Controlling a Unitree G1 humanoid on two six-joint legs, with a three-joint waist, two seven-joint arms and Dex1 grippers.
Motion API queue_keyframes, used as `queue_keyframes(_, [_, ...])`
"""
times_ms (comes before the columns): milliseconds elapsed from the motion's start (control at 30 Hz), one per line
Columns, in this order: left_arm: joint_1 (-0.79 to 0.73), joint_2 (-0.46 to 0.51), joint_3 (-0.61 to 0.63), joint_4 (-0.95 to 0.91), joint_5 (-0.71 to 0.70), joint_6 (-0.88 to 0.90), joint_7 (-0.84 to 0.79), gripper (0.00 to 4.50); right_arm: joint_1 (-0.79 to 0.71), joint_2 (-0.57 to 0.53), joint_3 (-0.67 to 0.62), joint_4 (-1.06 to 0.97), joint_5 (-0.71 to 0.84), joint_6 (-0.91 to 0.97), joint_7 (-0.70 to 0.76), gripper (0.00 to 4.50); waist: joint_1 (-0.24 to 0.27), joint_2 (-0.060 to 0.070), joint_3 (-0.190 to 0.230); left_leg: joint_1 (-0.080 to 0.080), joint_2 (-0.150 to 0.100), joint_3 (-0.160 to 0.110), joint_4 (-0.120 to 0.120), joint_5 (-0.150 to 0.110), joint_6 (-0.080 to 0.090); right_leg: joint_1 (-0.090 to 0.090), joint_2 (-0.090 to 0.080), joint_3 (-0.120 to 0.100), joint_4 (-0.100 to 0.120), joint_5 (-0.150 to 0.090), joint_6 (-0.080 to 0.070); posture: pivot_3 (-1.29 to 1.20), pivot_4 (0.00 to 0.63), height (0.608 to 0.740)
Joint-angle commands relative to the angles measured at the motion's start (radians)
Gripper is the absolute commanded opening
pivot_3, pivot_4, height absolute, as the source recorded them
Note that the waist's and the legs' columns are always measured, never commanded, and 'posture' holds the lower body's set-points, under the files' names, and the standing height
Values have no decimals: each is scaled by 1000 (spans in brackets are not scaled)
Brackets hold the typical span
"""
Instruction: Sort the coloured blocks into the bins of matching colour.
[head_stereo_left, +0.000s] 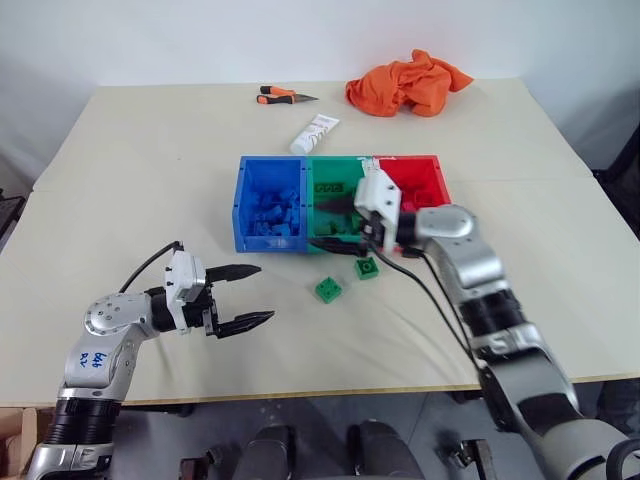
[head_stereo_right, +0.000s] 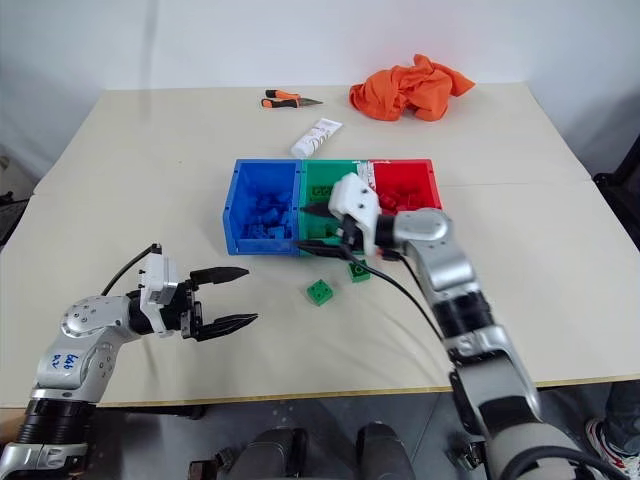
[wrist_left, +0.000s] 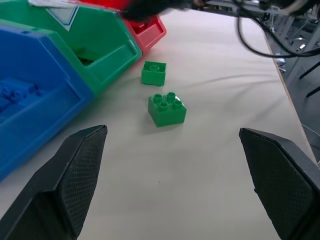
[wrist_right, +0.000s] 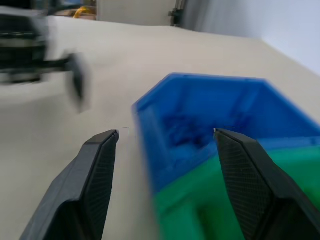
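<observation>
The joined bins sit mid-table: blue bin (head_stereo_left: 250, 190), green bin (head_stereo_left: 330, 167), red bin (head_stereo_left: 432, 170). Blue blocks (head_stereo_left: 272, 215) lie in the blue bin. Two green blocks (head_stereo_left: 328, 289) (head_stereo_left: 367, 267) rest on the table just in front of the green bin, and they also show in the left wrist view (wrist_left: 167, 109) (wrist_left: 153, 73). My right gripper (head_stereo_left: 322, 226) hovers over the green bin's front part, pointing left, open with nothing between its fingers (wrist_right: 100, 165). My left gripper (head_stereo_left: 245, 295) stands open and empty near the table's front left, aimed toward the green blocks.
An orange cloth (head_stereo_left: 408, 85) lies at the back right. A white tube (head_stereo_left: 315, 133) and orange-handled pliers (head_stereo_left: 283, 96) lie behind the bins. The table's front edge (head_stereo_left: 330, 385) runs close below my left gripper.
</observation>
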Motion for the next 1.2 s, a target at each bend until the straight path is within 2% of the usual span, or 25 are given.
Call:
queue_keyframes(33, [-16, -4, -1, 13, -6, -16, -21, 4500, 79, -78, -67, -169, 93, 73, 36, 3155, 1, 0, 0, 0, 0, 1, 0, 0, 0, 1, 0, 0, -1, 0, 0, 0, 150, 740])
queue_keyframes(200, [-33, -10, -7, 27, -4, -18, -27, 4500, 316, -264, -200, -306, 156, 153, 58, 3155, 13, 0, 0, 0, 0, 0, 0, 0, 0, 3, 0, 0, -3, 0, 0, 0, 150, 740])
queue_keyframes(367, [-35, -4, -3, 40, -4, -22, -38, 4500, 513, -392, -315, -336, 144, 163, 38, 3155, 30, 0, 0, 1, 0, 1, 1, -1, 2, 8, 0, 1, -10, 0, 0, 0, 150, 740])
queue_keyframes(467, [-44, -3, -4, 52, -1, -25, -45, 4500, 565, -416, -348, -345, 141, 162, 8, 3155, 31, 0, 0, 2, 0, 0, 1, -1, 2, 9, 0, 0, -10, 0, 0, 0, 150, 740])
queue_keyframes(633, [-65, -9, -12, 66, 4, -26, -49, 4500, 540, -401, -315, -347, 135, 176, -40, 3155, 29, 0, 0, 3, 0, 2, 1, 0, 2, 9, 0, 1, -9, 0, 0, 0, 150, 740])
queue_keyframes(867, [-59, -10, -8, 47, 2, -22, -41, 4500, 357, -266, -147, -173, 12, 147, -151, 3155, 29, 0, 0, 3, 0, 1, 2, 0, 2, 9, 0, 1, -9, 0, 0, 0, 150, 740])
queue_keyframes(1200, [2, 4, 24, -16, -9, -7, -9, 4500, 211, -153, -48, 34, -49, 78, -133, 3155, 29, 0, 0, 2, 0, 0, 2, -1, 2, 8, 0, 0, -9, 0, 0, 0, 150, 740])
